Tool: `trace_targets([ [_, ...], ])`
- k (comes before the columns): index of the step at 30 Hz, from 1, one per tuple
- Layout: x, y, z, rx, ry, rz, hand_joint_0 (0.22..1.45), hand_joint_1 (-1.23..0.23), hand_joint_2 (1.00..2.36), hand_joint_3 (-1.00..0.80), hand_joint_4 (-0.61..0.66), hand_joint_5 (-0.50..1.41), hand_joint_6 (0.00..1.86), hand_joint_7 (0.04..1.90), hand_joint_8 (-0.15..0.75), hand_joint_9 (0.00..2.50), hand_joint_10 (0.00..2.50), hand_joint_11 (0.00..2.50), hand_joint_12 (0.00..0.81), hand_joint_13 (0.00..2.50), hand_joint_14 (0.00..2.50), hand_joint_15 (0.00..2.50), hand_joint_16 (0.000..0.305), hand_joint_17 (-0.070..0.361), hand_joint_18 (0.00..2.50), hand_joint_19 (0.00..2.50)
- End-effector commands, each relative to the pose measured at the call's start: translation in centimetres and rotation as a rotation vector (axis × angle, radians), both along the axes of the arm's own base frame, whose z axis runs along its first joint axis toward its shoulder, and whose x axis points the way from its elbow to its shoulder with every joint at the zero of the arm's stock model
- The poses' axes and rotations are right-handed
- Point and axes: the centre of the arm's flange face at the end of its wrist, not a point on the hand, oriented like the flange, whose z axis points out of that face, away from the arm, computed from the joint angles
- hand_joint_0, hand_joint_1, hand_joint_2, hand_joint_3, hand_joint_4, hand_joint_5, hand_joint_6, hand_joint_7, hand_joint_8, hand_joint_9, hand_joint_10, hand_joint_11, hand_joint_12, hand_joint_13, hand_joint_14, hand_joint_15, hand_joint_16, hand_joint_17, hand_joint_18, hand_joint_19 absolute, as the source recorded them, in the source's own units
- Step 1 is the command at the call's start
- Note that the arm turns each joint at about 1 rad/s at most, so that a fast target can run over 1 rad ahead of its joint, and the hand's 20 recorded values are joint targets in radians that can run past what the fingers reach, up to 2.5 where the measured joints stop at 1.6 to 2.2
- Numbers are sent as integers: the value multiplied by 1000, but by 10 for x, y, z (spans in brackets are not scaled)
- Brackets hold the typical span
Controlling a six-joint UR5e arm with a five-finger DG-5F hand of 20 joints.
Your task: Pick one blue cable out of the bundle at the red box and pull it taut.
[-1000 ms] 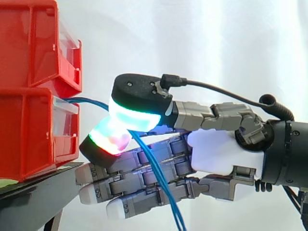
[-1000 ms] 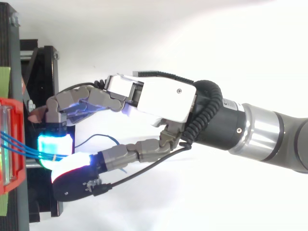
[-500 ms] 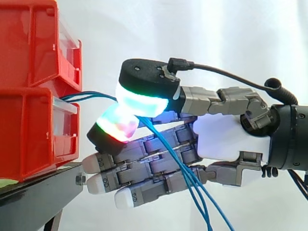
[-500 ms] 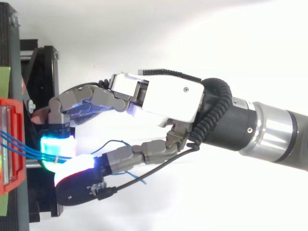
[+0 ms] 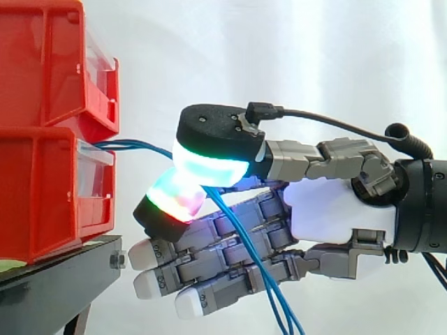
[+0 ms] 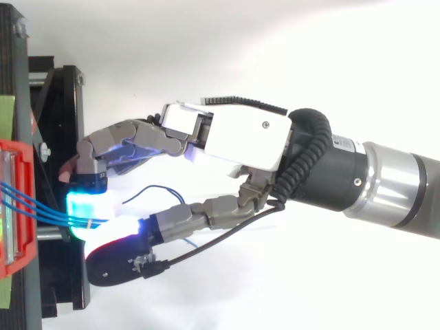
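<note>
Blue cables point(image 5: 138, 145) leave the front of the lower red bin point(image 5: 42, 195) and run right into my hand point(image 5: 335, 216). A glowing green-cyan pad point(image 5: 209, 165) above and a red-green pad point(image 5: 174, 199) below pinch them. More than one strand goes through the pinch. Past the pinch the strands drop across the straight lower fingers point(image 5: 209, 269) and out of the bottom edge. From above, three blue strands point(image 6: 34, 205) span the short gap from the red bin point(image 6: 14, 254) to the glowing pads, and my hand point(image 6: 240, 137) lies to the right of them.
A second red bin point(image 5: 42, 63) sits on top of the lower one. Both rest on a black stand point(image 5: 56, 283) at the left. A loose loop of blue cable point(image 6: 158, 190) shows under the hand. White curtain lies behind.
My hand has shifted a little to the right, away from the bin, keeping its pinch. The hanging strands have swung and bunched closer together.
</note>
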Motion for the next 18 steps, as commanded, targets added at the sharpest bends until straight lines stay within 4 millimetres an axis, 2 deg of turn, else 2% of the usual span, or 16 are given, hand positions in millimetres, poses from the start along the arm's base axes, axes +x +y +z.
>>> trace_targets([
  [1, -1, 0, -1, -1, 5, 1, 616, -807, 1020, -187, 147, -189, 870, 1247, 357, 581, 12, 552, 424, 480, 4, 143, 57, 129, 594, 319],
  [6, -2, -1, 5, -1, 1, 0, 619, -806, 1019, -193, 139, -190, 870, 1239, 358, 609, 15, 625, 427, 488, 4, 150, 58, 130, 599, 310],
  [10, -6, -2, 19, -6, 8, -1, 620, -806, 1019, -196, 138, -190, 870, 1240, 365, 667, 13, 816, 426, 495, 4, 162, 57, 129, 595, 310],
  [18, -9, -3, 23, -12, 31, 1, 622, -804, 1018, -203, 132, -191, 869, 1232, 373, 732, 15, 986, 428, 508, 5, 177, 58, 130, 606, 318],
])
